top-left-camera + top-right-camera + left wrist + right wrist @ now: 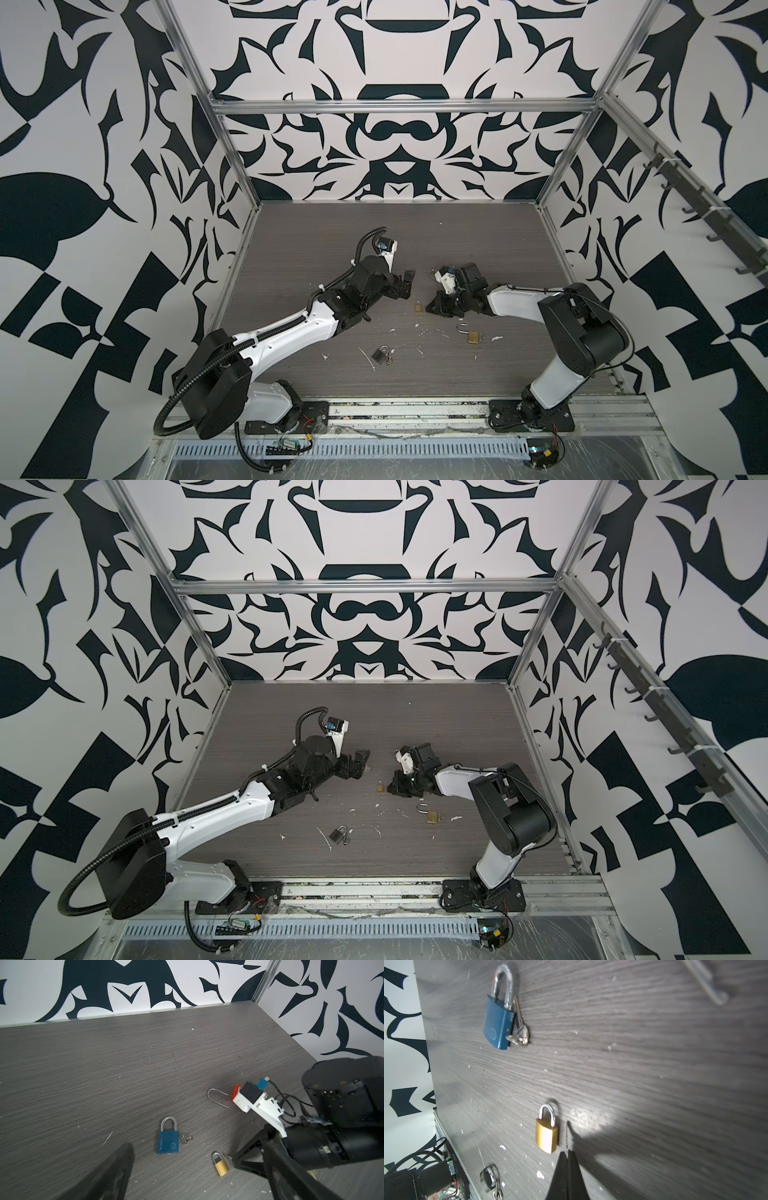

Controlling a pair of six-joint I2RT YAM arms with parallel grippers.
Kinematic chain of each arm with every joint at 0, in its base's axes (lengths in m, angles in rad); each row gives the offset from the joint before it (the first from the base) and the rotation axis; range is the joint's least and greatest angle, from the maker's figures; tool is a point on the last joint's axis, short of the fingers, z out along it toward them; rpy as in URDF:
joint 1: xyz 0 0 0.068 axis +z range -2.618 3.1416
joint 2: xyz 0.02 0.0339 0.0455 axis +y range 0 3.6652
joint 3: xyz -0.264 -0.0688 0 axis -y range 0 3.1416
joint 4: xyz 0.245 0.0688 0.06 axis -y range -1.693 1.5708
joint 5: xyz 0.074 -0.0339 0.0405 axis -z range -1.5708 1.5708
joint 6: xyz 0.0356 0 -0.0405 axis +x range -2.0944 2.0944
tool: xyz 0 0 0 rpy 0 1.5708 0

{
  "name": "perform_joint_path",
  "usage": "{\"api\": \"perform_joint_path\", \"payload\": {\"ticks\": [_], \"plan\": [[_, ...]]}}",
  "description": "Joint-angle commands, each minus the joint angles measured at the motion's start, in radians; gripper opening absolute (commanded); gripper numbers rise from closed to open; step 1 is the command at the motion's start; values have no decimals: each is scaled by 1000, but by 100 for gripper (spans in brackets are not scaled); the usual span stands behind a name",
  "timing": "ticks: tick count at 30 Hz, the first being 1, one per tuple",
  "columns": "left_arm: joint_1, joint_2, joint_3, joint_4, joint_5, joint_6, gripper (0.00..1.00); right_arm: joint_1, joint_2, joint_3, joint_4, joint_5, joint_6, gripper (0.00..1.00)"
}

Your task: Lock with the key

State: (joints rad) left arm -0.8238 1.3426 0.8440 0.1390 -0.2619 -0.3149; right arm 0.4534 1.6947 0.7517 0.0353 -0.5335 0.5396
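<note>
A small brass padlock [418,307] [380,786] lies flat on the grey table, its shackle down in its body. My right gripper [568,1154] is shut on a thin key [566,1136], whose blade sticks out beside the padlock [547,1136] without touching it. In the left wrist view the same key [227,1156] pokes from the right gripper [234,1162], just off the padlock [221,1164]. My left gripper [405,283] [197,1147] hangs open with nothing in it, to the padlock's left and a little farther back. In both top views the two grippers face each other mid-table.
A blue padlock [168,1142] [499,1024] with keys on a ring lies near the left gripper. A red padlock with a long open shackle [218,1097] sits behind the right wrist. Nearer the front lie a brass padlock with raised shackle [471,334] and a dark grey one [380,354].
</note>
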Motion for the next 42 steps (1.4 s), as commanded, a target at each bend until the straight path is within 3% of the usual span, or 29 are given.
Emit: {"api": "perform_joint_path", "payload": {"ticks": [1,5,21,29,33,37,42], "plan": [[5,-32,-17,40,13,7,99,13,12,29,-21,26,-24,0],[5,-35,-18,39,13,7,99,19,22,35,-34,36,-30,0],[5,-17,11,34,27,11,99,19,-39,50,-81,111,-28,24],[5,0,63,-67,-106,-54,99,19,-208,56,-138,227,-62,47],[7,25,95,-137,-194,-139,99,19,-311,75,-201,363,-142,60],[11,58,124,-156,-165,-140,99,11,-336,106,-267,504,-262,75],[11,101,154,-159,-90,-160,99,-27,-256,189,-322,559,-363,83]]}}
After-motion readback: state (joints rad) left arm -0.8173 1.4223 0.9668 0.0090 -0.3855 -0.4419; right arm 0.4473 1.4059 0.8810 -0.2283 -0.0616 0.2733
